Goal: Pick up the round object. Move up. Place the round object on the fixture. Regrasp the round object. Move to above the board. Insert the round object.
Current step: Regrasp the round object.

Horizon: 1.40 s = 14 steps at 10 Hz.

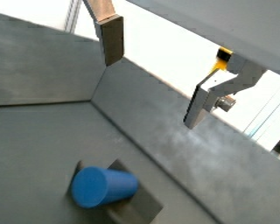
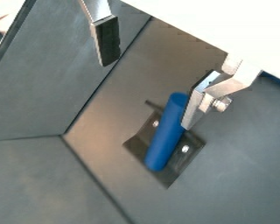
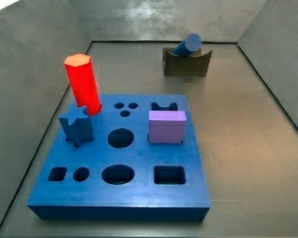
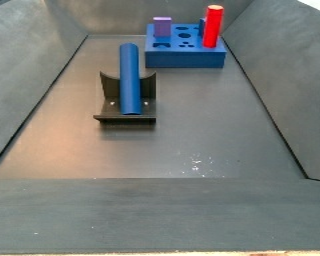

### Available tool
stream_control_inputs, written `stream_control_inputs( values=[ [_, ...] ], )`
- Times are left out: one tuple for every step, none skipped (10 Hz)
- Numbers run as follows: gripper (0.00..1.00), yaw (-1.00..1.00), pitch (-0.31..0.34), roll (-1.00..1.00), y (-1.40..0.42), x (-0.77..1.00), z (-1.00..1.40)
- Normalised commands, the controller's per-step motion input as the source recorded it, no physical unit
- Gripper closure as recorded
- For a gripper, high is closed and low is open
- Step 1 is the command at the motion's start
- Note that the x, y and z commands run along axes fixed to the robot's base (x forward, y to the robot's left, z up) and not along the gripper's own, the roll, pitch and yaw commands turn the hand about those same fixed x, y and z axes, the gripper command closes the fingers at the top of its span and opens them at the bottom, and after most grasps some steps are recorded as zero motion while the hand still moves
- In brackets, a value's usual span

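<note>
**Peg parked on fixture, regrasp pending**

Jaws (image 2: 154, 74) stand wide apart w/ nothing between them, hanging above the counter (image 4: 190, 130); only the wrist views show them, fingers (image 1: 112, 42) clear of everything. The blue cylinder peg (image 2: 167, 131) lies across the dark fixture (image 4: 123, 108) in its notch, seen in both side views (image 3: 190, 43). Placement looks done, so regrasp is prob. the step in hand. Next move calls for descending, straddling the peg w/ both fingers, closing, then carrying to the blue board (image 3: 124, 181), whose round holes sit free beside the red hex peg (image 3: 82, 82).
</note>
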Motion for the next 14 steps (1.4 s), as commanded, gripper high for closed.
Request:
stream_control_inputs(
  values=[
    [0.0,0.21,0.223,1.0,-0.05,0.11,-0.01],
    [0.0,0.24,0.205,0.86,-0.06,0.12,-0.01],
    [0.0,0.26,0.176,0.69,-0.06,0.12,-0.01],
    [0.0,0.26,0.128,0.46,-0.06,0.13,-0.01],
    [0.0,0.26,0.107,0.35,-0.06,0.13,-0.01],
    [0.0,0.25,0.062,0.23,-0.05,0.12,0.0],
    [0.0,0.23,0.03,0.2,-0.05,0.1,-0.01],
    [0.0,0.22,0.008,0.19,-0.06,0.09,-0.01],
    [0.0,0.08,0.032,0.24,0.04,0.04,-1.0],
    [0.0,0.05,0.024,0.24,0.04,0.04,-1.0],
    [0.0,0.06,0.006,0.21,0.04,0.05,-1.0],
    [0.0,0.06,-0.009,0.15,0.03,0.05,-1.0],
    [0.0,0.06,-0.021,0.12,0.03,0.06,-1.0],
    [0.0,0.06,-0.03,0.09,0.02,0.07,-1.0]
  ],
)
